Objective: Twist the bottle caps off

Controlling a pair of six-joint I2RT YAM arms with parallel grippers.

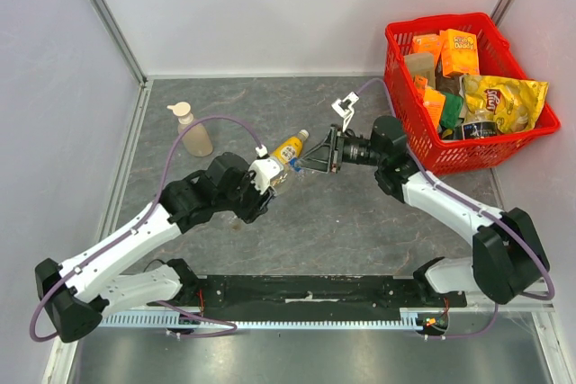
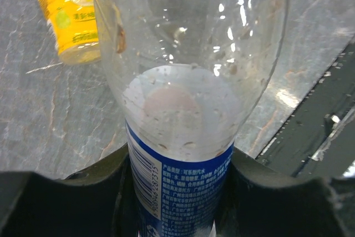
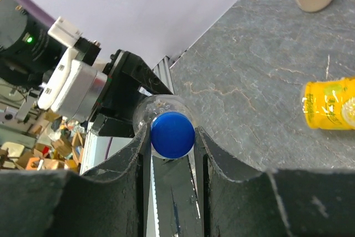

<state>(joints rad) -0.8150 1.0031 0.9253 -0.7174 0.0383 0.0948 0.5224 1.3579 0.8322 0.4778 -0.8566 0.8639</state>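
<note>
Left pincer (image 2: 178, 195): clamped on the lower body of the clear plastic bottle with a blue-and-white label (image 2: 188, 54). The black fingers (image 2: 66, 203) press the label from both sides, so the jaws stand only as far apart as the bottle is wide. Droplets cling to the inside wall of the bottle.

Right pincer (image 3: 172, 144): jaws drawn in to a narrow gap and closed on the round blue plastic screw cap (image 3: 172, 134). One finger touches each side of the cap. The cap sits on the neck of the clear bottle, and its flat top faces the right wrist camera.

The top view shows the clear bottle spanning the two pincers, left one at its base end, right one at its cap end.

Small yellow-orange juice bottle (image 1: 289, 148): on its side on the grey stone-pattern counter (image 1: 360, 222), just behind the clear bottle and not touching it.

Beige pump-top soap bottle (image 1: 192, 129): upright, well to the left of the clear bottle.

Red plastic basket (image 1: 439, 22) of snack packets: well to the right of the clear bottle, at the counter's far corner.
</note>
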